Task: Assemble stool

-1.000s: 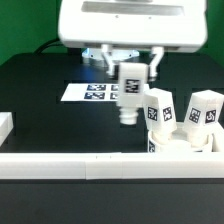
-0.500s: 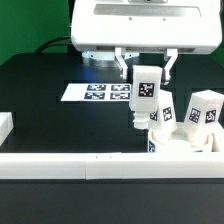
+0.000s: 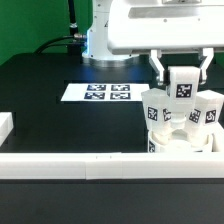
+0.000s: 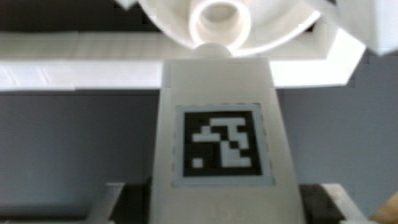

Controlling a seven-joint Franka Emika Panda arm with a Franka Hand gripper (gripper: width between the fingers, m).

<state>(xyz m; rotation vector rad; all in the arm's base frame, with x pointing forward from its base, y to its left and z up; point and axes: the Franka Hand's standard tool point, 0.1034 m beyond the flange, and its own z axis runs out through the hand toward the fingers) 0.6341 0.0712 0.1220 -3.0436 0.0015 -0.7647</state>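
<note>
Stool seat (image 3: 182, 146) sat at the right of the exterior view, low in the frame, wedged into the corner made by the front border rail (image 3: 75, 165) and the frame's right edge; its right side was in view, just short of that edge. Two legs stood upright on it: one (image 3: 158, 107) at its left, one (image 3: 210, 108) at its right, tags facing the camera. The third leg (image 3: 183, 83) hung between and slightly above them, long axis vertical, tag forward, pinched by the gripper (image 3: 181, 72) with a finger (image 3: 159, 68) pressed on each flank. Room beside the held leg was tight on both sides; whether it touched either neighbour could not be told. Its lower end was visible between the two standing legs.

In the wrist view the held leg (image 4: 224, 128) filled the centre, tag readable, tapering toward the seat (image 4: 231, 28), where a round recess showed just past the leg's far end. Finger pads were blurred at the lower corners.

Left and centre of the black table (image 3: 40, 110) lay open. The marker board (image 3: 98, 93) lay flat at mid-frame, well apart from the seat. A short rail piece (image 3: 5, 127) sat at the left edge, partly cut off.
</note>
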